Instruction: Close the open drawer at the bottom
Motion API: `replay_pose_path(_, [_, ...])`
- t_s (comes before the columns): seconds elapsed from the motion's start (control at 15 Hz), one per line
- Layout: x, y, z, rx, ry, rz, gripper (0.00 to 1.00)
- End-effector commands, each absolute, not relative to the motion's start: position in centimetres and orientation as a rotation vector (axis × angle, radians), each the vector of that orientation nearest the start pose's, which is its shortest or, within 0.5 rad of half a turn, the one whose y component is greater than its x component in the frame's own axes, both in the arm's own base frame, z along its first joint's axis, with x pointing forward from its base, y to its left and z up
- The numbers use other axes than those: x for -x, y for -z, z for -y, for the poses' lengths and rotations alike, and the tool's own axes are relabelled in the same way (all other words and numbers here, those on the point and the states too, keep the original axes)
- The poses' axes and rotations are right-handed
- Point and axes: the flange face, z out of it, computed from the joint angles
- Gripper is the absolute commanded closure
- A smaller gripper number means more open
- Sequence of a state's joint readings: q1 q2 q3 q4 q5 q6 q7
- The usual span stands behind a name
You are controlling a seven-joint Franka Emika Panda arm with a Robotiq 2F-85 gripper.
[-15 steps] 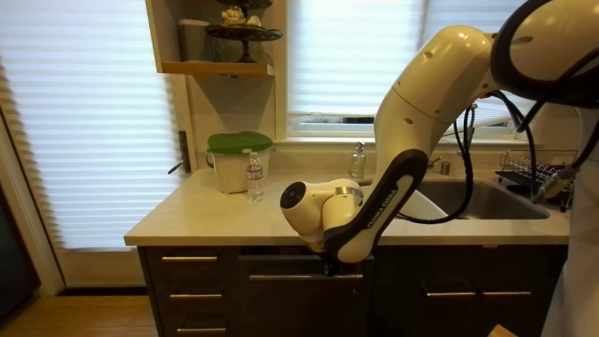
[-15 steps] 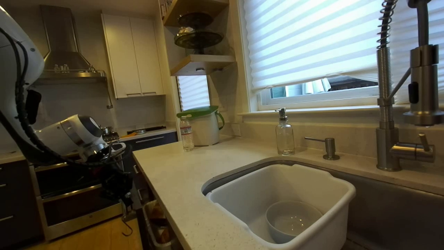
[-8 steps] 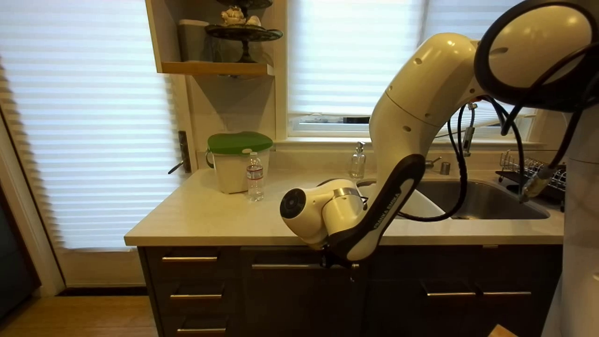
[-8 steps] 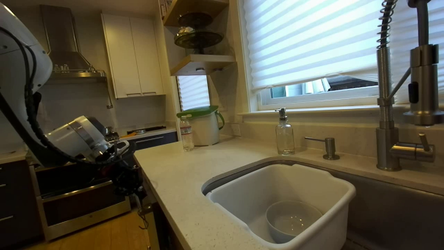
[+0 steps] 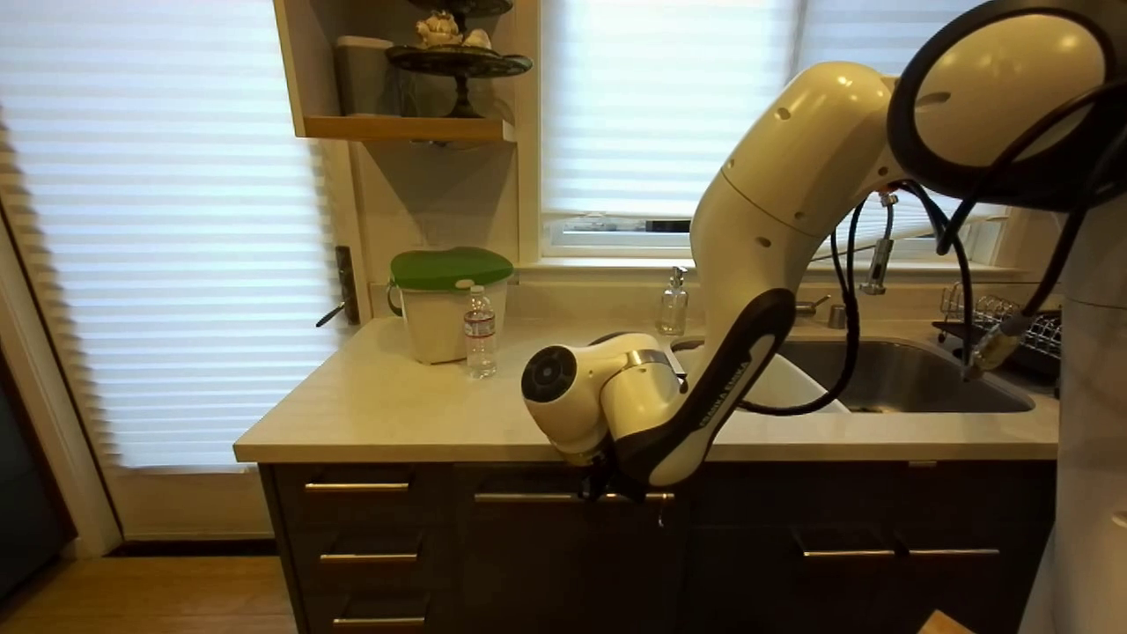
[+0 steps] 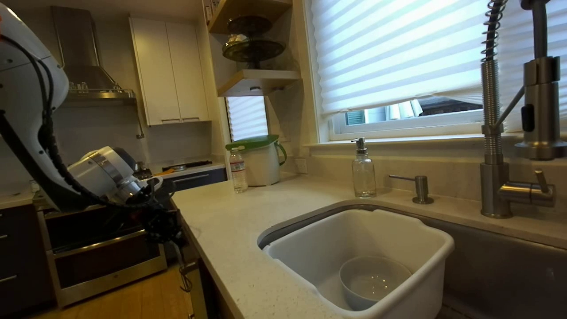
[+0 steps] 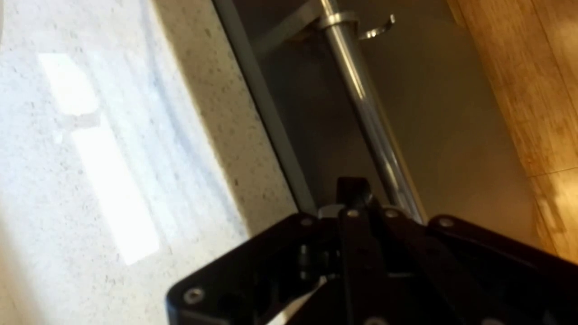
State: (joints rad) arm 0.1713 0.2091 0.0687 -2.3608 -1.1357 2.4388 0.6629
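The drawer (image 5: 563, 572) is the wide dark brown front under the counter. Its front stands about level with the neighbouring fronts; its cream bins are hidden. The wrist view shows the drawer front (image 7: 433, 117) close below the counter edge, with a metal bar handle (image 7: 361, 95) and a small hook (image 7: 379, 29) on it. My gripper (image 7: 356, 194) is shut, its fingertips together against or just off the drawer front, between the top edge and the bar handle. Touch is unclear. In the exterior views my gripper (image 5: 607, 493) (image 6: 172, 239) sits at the handle, partly behind the arm.
The white counter (image 5: 396, 423) overhangs just above the gripper. A white bin with green lid (image 5: 449, 308) and a water bottle (image 5: 481, 335) stand on it. Narrow drawers (image 5: 357, 528) are beside the drawer. A white tub (image 6: 363, 266) sits in the sink.
The drawer front has moved inward toward the cabinet, and the bins seen earlier are now hidden. My gripper moved in with it, then shifted slightly along the handle, away from the sink.
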Motion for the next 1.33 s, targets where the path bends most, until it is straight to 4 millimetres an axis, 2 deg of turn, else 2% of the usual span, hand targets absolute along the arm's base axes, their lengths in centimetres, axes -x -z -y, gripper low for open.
replay_pose_path(0.0, [-47.5,-25.1,-13.2,-2.445,-0.282,-0.745,1.00])
replay_pose_path(0.2, [-47.5,-25.3,-14.7,-2.525,-0.292,-0.868,1.00])
replay_pose_path(0.4, [-48.4,-23.9,-15.3,-2.610,-0.283,-0.937,1.00])
replay_pose_path(0.73, [-49.5,-21.8,-14.1,-2.590,-0.241,-0.874,1.00])
replay_pose_path(1.07, [-51.2,-21.8,-12.6,-2.496,-0.327,-0.782,1.00])
replay_pose_path(1.27, [-50.9,-21.2,-13.0,-2.446,-0.360,-0.761,1.00])
